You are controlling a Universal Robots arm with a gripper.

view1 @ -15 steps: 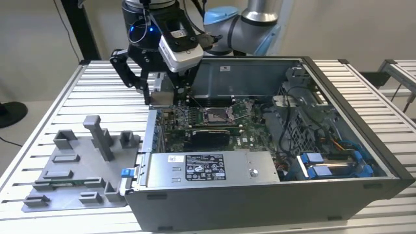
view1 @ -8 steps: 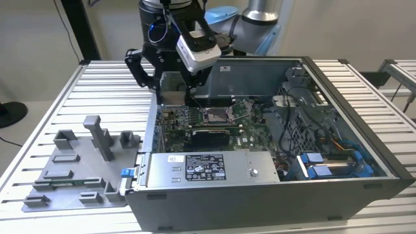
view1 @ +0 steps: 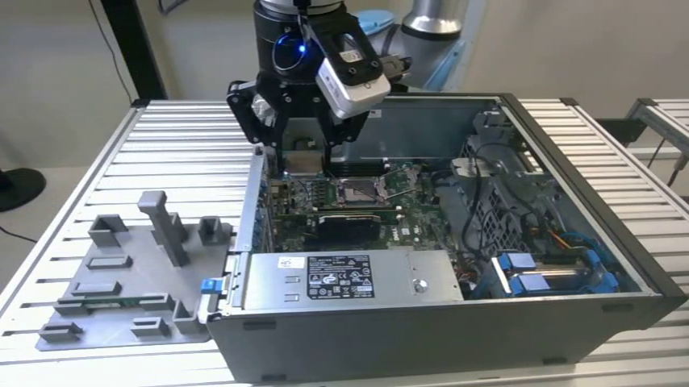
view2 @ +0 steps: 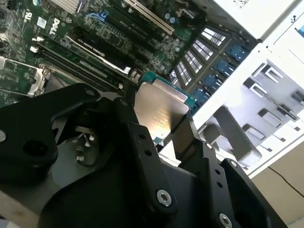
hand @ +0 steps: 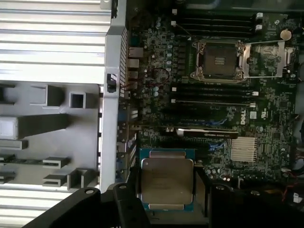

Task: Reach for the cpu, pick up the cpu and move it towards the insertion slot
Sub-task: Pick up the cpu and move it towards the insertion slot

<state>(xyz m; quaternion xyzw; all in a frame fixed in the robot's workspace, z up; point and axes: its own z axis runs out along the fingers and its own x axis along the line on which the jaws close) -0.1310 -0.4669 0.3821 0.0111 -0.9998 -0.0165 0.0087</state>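
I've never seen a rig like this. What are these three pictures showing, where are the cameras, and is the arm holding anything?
One robot arm works over an open computer case on a slatted table. The exterior view looks on from off the arm. The two wrist views come from cameras riding on the arm, near its tool. The tool is closed on the cpu, a small square chip with a metal top, held above the green board. The insertion slot, a metal-framed socket, lies apart from it. A grey tray of fixture blocks lies beside the case.
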